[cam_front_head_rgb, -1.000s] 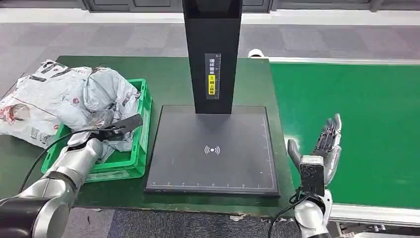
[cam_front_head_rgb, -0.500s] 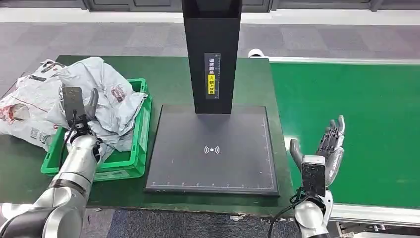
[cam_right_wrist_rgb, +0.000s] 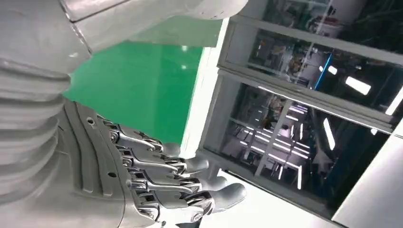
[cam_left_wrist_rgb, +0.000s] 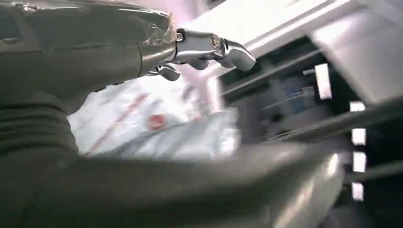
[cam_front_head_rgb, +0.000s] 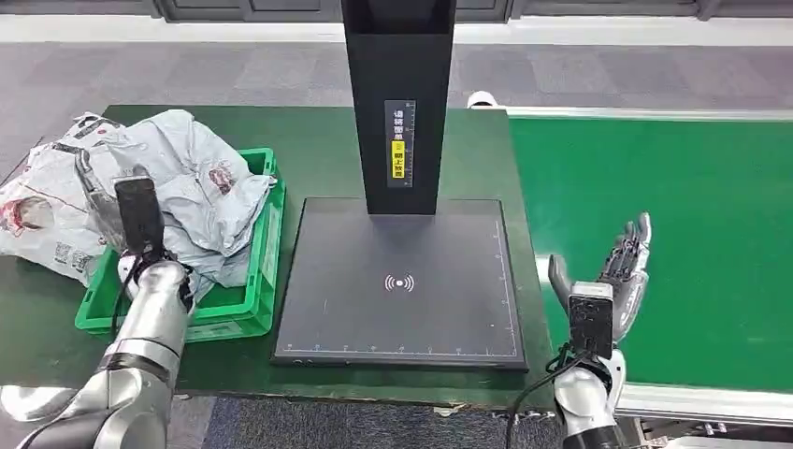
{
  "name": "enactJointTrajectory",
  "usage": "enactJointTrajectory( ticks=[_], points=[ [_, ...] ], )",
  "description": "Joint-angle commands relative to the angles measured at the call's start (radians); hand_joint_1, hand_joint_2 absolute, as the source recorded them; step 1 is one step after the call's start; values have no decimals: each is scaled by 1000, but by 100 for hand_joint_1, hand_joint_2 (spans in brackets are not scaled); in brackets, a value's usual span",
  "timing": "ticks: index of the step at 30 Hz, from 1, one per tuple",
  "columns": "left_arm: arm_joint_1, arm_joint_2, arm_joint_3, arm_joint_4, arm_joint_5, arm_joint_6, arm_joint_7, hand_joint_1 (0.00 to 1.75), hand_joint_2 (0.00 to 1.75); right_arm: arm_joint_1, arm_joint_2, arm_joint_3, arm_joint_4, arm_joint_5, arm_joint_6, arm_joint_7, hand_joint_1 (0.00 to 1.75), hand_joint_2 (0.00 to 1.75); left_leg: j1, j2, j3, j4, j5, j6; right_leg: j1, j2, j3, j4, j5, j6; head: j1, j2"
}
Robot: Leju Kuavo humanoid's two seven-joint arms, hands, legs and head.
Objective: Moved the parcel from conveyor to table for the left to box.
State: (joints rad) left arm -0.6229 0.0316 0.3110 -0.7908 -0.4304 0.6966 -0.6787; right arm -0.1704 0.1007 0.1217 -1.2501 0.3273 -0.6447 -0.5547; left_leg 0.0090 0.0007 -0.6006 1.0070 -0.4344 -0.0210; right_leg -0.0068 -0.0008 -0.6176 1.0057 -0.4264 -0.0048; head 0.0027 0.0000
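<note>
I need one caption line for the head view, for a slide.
Right hand open over the green conveyor; left hand at grey parcels in the green crate.

We see a dark green tabletop (cam_front_head_rgb: pixel 318 150) with a bright green crate (cam_front_head_rgb: pixel 245 309) on it, heaped with pale grey parcels (cam_front_head_rgb: pixel 201 192) carrying red and black printed marks. Beside the crate lies a matte black scanner plate (cam_front_head_rgb: pixel 402 318) with a small white signal symbol and white tick marks along its edges. Its black column (cam_front_head_rgb: pixel 400 56) bears a yellow and white label (cam_front_head_rgb: pixel 401 142). The conveyor (cam_front_head_rgb: pixel 673 234) is vivid green. Both arms are silver, with the right hand (cam_front_head_rgb: pixel 619 276) grey and dark.
</note>
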Motion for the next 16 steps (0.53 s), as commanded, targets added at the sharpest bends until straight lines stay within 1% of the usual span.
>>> enactJointTrajectory(
  ticks=[1,2,3,4,5,6,7,8,9,10,11,13,14,15,16],
  points=[
    [42,-40,-135,-118,256,-199,18,0,175,-85,-32,36,153,-88,-9,-58,0,175,0,1,3,-2,0,1,0,1,3,-3,0,1,0,0],
    [62,-37,-222,-159,291,-285,13,0,175,-96,-40,47,158,-110,21,-54,0,175,0,0,2,-1,0,1,0,0,2,-2,0,0,0,0],
    [74,-45,-271,-183,293,-294,17,0,175,-111,-42,55,171,-130,55,-43,0,175,0,-1,2,-2,0,1,0,-1,3,-2,0,1,0,0],
    [82,-54,-311,-199,306,-301,30,0,175,-128,-41,61,190,-134,66,-41,0,175,0,-1,3,-2,0,1,0,-1,3,-3,0,1,0,0],
    [83,-58,-322,-203,307,-290,35,0,175,-133,-38,61,196,-136,65,-41,0,0,0,-1,1,0,0,1,0,-1,1,-1,0,0,0,0],
    [88,-101,-472,-197,282,-469,2,0,175,-197,-26,125,276,-94,107,-46,0,0,1,-3,1,0,0,1,1,-3,2,-2,0,1,0,0],
    [75,-161,-529,-152,267,-426,-2,0,175,-240,1,145,340,-85,85,-61,0,175,0,-3,1,-1,0,2,0,-3,2,-2,0,1,0,0],
    [69,-193,-550,-125,279,-419,-4,0,175,-259,15,154,367,-85,75,-70,0,175,0,-6,0,0,1,2,0,-6,3,-3,0,2,0,0],
    [43,-226,-611,-51,303,-369,-19,0,175,-291,35,175,425,-97,36,-106,0,175,0,-6,0,0,1,2,0,-6,2,-2,0,1,0,0],
    [36,-239,-630,-21,310,-339,-19,0,175,-296,43,184,443,-95,16,-119,0,175,0,-5,1,-1,1,2,0,-5,3,-2,0,2,0,0],
    [37,-231,-639,-25,321,-337,-19,0,175,-296,42,187,448,-102,14,-125,0,175,-1,-7,1,-1,2,3,-1,-7,4,-3,0,3,0,0],
    [35,-198,-671,-34,368,-336,-19,0,175,-293,29,203,446,-128,10,-134,0,175,-2,-6,1,-1,1,3,-2,-7,4,-3,1,3,0,0],
    [34,-191,-675,-36,375,-337,-19,0,175,-291,26,207,442,-132,10,-133,0,175,-1,-4,2,-1,1,3,-1,-4,4,-4,2,3,0,0],
    [26,-194,-693,0,347,-304,-19,0,175,-286,25,210,436,-125,-15,-143,0,175,-2,-2,3,-3,1,3,-1,-3,4,-5,2,3,0,0],
    [17,-211,-698,41,344,-299,-19,0,175,-284,27,218,434,-121,-42,-143,0,175,-2,-1,1,-1,0,2,-2,-2,3,-3,2,3,0,0]
  ],
)
